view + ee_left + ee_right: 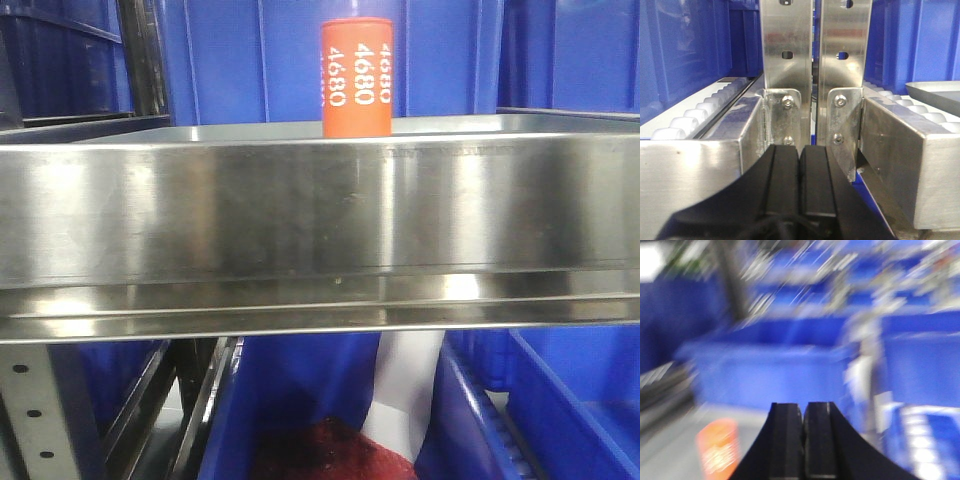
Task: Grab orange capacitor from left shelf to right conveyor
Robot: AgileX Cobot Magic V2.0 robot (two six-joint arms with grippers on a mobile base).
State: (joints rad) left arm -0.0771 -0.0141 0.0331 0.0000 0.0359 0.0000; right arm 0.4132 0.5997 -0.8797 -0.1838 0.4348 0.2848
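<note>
Item 1, left gripper (pixel 799 170): pads pressed together with nothing between them. It faces the steel uprights (pixel 790 75), and no capacitor shows in its view.

Item 2, orange capacitor (pixel 355 78): stands upright on the left shelf (pixel 300 210), at 12 o'clock above the front lip, with blue bins (pixel 240 60) behind. Expect a rigid, smooth-sided can, probably slick and easy to topple. Take it mid-body, across the printed side.

Item 3, right gripper (pixel 802 440): pads closed together, empty. The capacitor sits at its 8 o'clock; the view is smeared.
</note>
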